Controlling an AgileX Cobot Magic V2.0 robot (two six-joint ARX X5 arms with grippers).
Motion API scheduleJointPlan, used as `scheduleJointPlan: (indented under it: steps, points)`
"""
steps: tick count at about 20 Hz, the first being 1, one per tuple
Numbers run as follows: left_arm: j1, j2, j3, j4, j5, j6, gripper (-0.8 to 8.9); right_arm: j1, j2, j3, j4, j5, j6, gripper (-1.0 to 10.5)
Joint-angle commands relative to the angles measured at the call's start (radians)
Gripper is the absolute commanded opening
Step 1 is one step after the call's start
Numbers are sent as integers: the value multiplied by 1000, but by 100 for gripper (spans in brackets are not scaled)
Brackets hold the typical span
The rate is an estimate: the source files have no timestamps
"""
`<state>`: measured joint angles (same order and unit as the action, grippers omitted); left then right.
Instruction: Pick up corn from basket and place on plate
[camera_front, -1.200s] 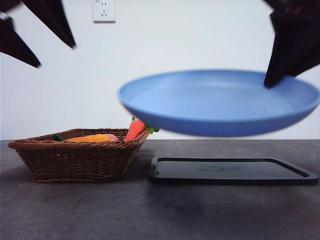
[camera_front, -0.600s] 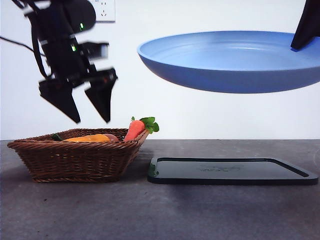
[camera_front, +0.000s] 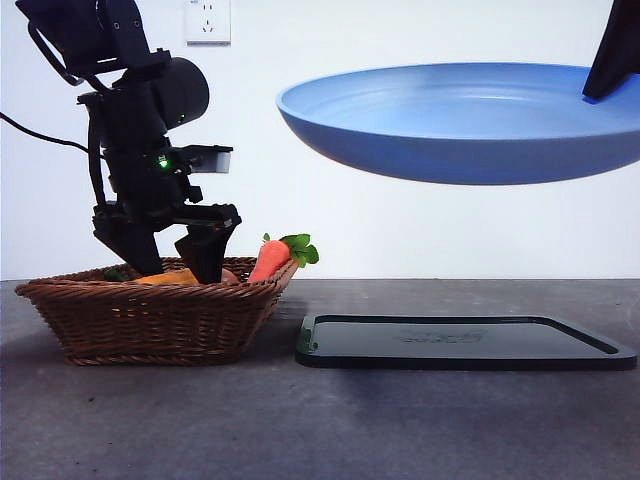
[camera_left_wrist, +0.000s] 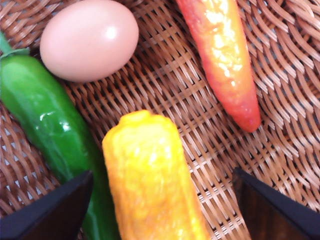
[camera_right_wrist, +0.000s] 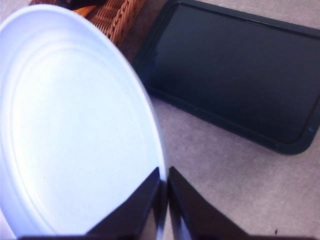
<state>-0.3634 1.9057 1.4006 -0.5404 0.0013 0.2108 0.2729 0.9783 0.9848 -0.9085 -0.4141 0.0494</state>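
Front view: left claw (camera_front: 178, 265) dropped into basket (camera_front: 150, 318), straddling corn (camera_left_wrist: 152, 180).

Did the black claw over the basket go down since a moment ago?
Yes. The left gripper has dropped: before, its tips hung above the basket rim; now they reach inside, open either side of the corn.

The corn (camera_left_wrist: 152, 177), a glossy orange-yellow cob with bumpy kernels, lay flat in the basket (camera_front: 150, 315), a shallow dark-brown wicker one standing on the table. The plate (camera_front: 460, 120), wide, round and light blue, hung in the air, slightly tilted, well above the table.
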Motion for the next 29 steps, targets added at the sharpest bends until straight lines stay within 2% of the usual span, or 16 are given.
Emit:
scheduleJointPlan:
  steps: [1,3,9,16,19,24,26,29]
  points:
    - [-5,27,23,6,-3,10,340,1,5,12,11,-4,11,2]
    - [-5,27,23,-7,-3,9,278,1,5,12,15,-4,12,2]
    - [-5,27,24,-43,-3,-23,202,-5,5,12,19,-4,15,2]
    - [-5,-19,107,-130,23,-71,202,-5,15,12,19,-2,30,2]
    - [-5,-89,163,-200,98,-98,202,-8,44,12,44,28,52,2]
    - [-10,-274,211,-230,349,-187,202,-10,192,12,116,20,81,2]
    - [-33,-338,211,-230,409,-204,202,-10,264,12,174,-11,110,2]
    - [-100,-365,211,-236,457,-204,202,-10,350,12,289,-96,196,2]
